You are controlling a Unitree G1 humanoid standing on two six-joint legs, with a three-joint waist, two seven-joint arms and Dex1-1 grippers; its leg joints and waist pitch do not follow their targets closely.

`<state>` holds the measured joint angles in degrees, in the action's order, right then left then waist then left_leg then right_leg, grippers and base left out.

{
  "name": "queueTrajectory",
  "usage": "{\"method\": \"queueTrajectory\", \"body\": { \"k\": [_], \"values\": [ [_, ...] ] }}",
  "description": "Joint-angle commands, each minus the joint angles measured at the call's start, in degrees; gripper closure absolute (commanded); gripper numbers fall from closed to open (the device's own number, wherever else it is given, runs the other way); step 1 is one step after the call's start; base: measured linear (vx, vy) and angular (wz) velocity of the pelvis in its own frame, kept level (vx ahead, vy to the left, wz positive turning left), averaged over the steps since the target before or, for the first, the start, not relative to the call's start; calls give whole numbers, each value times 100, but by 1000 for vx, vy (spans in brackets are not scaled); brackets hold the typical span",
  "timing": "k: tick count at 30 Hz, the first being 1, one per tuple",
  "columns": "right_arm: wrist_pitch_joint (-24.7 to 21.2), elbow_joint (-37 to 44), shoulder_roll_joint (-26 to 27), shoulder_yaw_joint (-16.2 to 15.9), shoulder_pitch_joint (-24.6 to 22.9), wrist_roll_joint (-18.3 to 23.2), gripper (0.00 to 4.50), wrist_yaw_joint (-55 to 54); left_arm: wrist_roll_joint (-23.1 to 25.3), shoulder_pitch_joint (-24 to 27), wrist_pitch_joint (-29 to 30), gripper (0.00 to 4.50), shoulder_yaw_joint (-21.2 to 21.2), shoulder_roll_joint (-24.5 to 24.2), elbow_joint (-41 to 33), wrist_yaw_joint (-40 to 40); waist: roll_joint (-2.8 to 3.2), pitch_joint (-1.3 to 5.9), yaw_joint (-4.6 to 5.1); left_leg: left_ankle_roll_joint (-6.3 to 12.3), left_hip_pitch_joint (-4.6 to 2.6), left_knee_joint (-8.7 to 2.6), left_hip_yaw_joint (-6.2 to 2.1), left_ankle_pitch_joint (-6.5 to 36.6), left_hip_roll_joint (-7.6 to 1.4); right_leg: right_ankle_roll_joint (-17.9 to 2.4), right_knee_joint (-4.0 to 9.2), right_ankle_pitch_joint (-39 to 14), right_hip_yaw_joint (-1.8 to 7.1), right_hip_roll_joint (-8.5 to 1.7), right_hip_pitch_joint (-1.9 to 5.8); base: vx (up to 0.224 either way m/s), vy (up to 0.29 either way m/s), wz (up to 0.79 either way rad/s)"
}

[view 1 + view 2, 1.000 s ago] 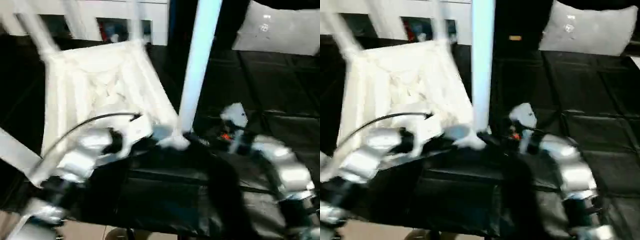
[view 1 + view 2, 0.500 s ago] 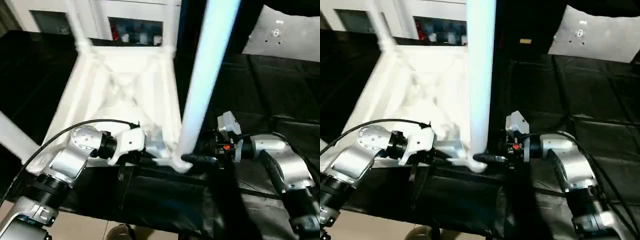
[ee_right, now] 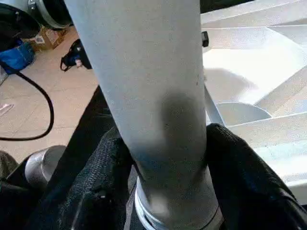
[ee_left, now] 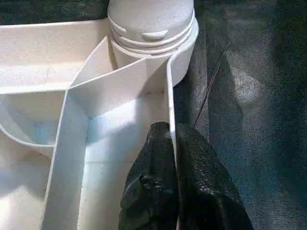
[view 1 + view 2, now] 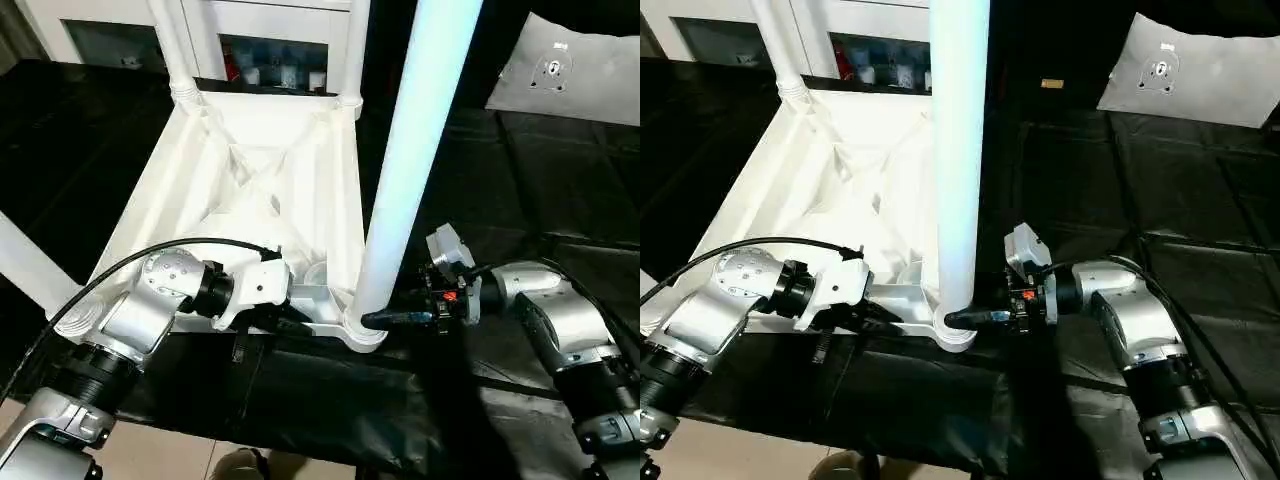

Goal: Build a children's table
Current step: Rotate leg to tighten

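**Upturned tabletop gripped at its near corner, leg upright in the socket**

Nearest the robot, the left hand [image 4: 169,143] is pressed together, pinching the thin near rim wall of the tabletop [image 5: 250,190] just beside the corner socket [image 5: 362,330]. The right hand [image 3: 165,158] has a finger on either side of the near leg [image 5: 410,150] at its foot; the fingers [image 3: 240,167] lie against the leg.

The tabletop is white plastic, lying underside up on the black-draped surface [image 5: 540,190], its ribs crossing diagonally in the middle. The near leg, round and white, stands upright in the socket at the near right corner.

Further back, two more legs [image 5: 170,45] rise from the far corners, cut off by the frame's upper edge. A fourth white leg [image 5: 30,265] is cut off at the left edge. Beyond stands a white cabinet [image 5: 270,30], and on the surface's far right a grey sheet [image 5: 570,70] lies.
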<state>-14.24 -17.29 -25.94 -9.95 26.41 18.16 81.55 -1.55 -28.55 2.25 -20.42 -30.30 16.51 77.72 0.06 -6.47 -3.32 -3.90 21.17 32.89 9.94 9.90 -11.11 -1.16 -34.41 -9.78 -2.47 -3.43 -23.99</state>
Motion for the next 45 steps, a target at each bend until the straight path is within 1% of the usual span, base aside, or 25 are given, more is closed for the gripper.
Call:
{"method": "queueTrajectory", "body": {
  "k": [1,5,6,9,12,13,14,15,16,17,18,19,22,26,29,32,34,35,36,38,40,41,43,44,45],
  "values": [
    [-76,153,152,71,-87,-91,246,-602,135,-8,183,450,-141,33,-109,-139,-79,429,43,509,-50,-300,23,700,-181,-1413,340,-1020,241,-355,326,0,0,0],
    [-274,317,580,264,-151,-316,252,-1787,153,31,704,450,2,236,-310,-659,-79,381,95,280,-67,-338,2,1038,-158,-1172,433,-1829,244,-372,303,0,0,0],
    [-549,517,876,377,-213,-270,254,-2318,158,40,1056,450,75,412,-452,-983,-24,362,128,186,-64,-359,-15,1114,-156,-1111,428,-2024,247,-375,286,0,0,0],
    [-966,838,1336,500,-307,-172,255,-3012,195,17,1586,450,175,731,-623,-1512,-48,368,227,73,-38,-376,-46,1225,-142,-974,463,-2194,228,-363,306,0,0,0],
    [-1208,1099,1928,474,-380,-373,255,-3963,312,-116,2102,450,297,1291,-612,-2327,-50,351,357,80,-17,-362,-32,1275,-113,-972,496,-2155,236,-338,275,0,0,0],
    [-1210,1095,1959,472,-376,-410,255,-4037,315,-124,2123,450,305,1324,-609,-2369,-50,351,357,80,-17,-362,-32,1275,-113,-972,496,-2155,236,-338,275,0,0,0],
    [-1232,1029,2358,459,-316,-894,255,-4999,359,-221,2392,450,402,1735,-580,-2905,-28,358,404,53,-15,-350,-35,1265,-101,-945,509,-2187,235,-335,269,0,0,0],
    [-1270,932,2639,516,-262,-1099,255,-5590,373,-263,2581,450,447,1992,-591,-3189,-26,363,415,26,-14,-349,-36,1199,-100,-947,500,-2124,236,-333,268,0,0,0],
    [-1283,919,2735,551,-254,-1072,255,-5702,381,-276,2630,450,457,2064,-594,-3262,-32,363,432,15,-2,-350,-36,1157,-89,-954,498,-2091,234,-330,274,0,0,0],
    [-1270,914,2902,605,-243,-948,255,-5795,398,-312,2655,450,464,2187,-571,-3376,-3,381,430,51,-12,-342,-39,1154,-77,-939,517,-2037,231,-332,286,0,0,0],
    [-1266,915,2921,611,-242,-932,255,-5803,400,-318,2651,450,464,2202,-565,-3390,0,399,418,166,-4,-332,-31,994,-79,-1022,484,-1532,246,-311,302,0,0,0],
    [-1210,948,2953,597,-245,-904,199,-5805,408,-337,2658,450,469,2251,-557,-3445,24,401,413,203,-5,-330,-29,953,-84,-1076,468,-1339,247,-305,306,0,0,0],
    [-1167,1168,2774,610,-351,-719,185,-5434,482,-350,2534,450,400,2066,-560,-3305,25,421,386,358,-2,-325,-17,778,-84,-1227,428,-788,244,-300,352,0,0,0],
    [-900,1160,2267,755,-423,-846,154,-5048,514,-240,2240,450,408,1721,-607,-2963,47,434,364,538,5,-314,-18,610,-105,-1451,372,-230,236,-312,393,0,0,0],
    [-751,1136,1893,848,-428,-731,130,-4548,475,-88,2067,450,353,1424,-705,-2594,55,427,357,588,6,-306,-12,628,-115,-1548,362,-164,237,-321,390,0,0,0],
    [-580,1106,1506,855,-444,-653,120,-4056,471,21,1923,450,332,1121,-700,-2311,58,410,335,549,-15,-317,-15,829,-130,-1505,395,-511,231,-333,383,0,0,0],
    [-290,1000,1044,755,-459,-769,101,-3601,390,96,1870,450,357,863,-660,-2008,62,395,287,491,-34,-323,-7,904,-144,-1451,404,-730,236,-329,355,0,0,0],
    [-290,1000,1044,755,-459,-769,84,-3601,390,96,1870,450,357,863,-660,-2008,58,390,277,476,-35,-324,-3,899,-140,-1439,406,-754,238,-327,356,0,0,0],
    [22,755,541,724,-422,-713,74,-2798,196,184,1329,450,318,516,-569,-1340,65,396,251,478,-52,-318,-7,978,-142,-1439,419,-846,237,-341,341,0,0,0],
    [149,607,305,726,-385,-638,74,-2332,53,237,1001,450,268,317,-543,-919,27,395,242,535,-35,-318,-4,977,-142,-1444,392,-797,246,-334,350,0,0,0],
    [329,483,206,669,-337,-733,74,-2222,-1,237,1008,450,231,246,-550,-755,34,398,229,547,-38,-320,1,911,-149,-1469,392,-753,245,-342,344,0,0,0],
    [420,443,150,630,-320,-724,74,-2044,-15,226,894,450,188,195,-542,-627,1,396,218,557,-51,-318,9,857,-151,-1498,390,-720,244,-333,332,0,0,0],
    [541,372,-2,521,-279,-597,74,-1567,-45,186,739,450,124,117,-500,-423,21,400,175,592,-63,-311,15,857,-159,-1519,380,-740,245,-341,324,0,0,0],
    [468,367,-68,472,-253,-442,74,-1242,-79,154,637,450,72,77,-486,-258,-4,397,138,642,-61,-309,20,840,-164,-1534,363,-719,243,-337,330,0,0,0],
    [395,338,-133,417,-215,-288,74,-946,-116,119,552,450,20,39,-470,-98,4,397,123,662,-60,-313,17,825,-174,-1530,360,-709,241,-341,335,0,0,0]
  ]
}}
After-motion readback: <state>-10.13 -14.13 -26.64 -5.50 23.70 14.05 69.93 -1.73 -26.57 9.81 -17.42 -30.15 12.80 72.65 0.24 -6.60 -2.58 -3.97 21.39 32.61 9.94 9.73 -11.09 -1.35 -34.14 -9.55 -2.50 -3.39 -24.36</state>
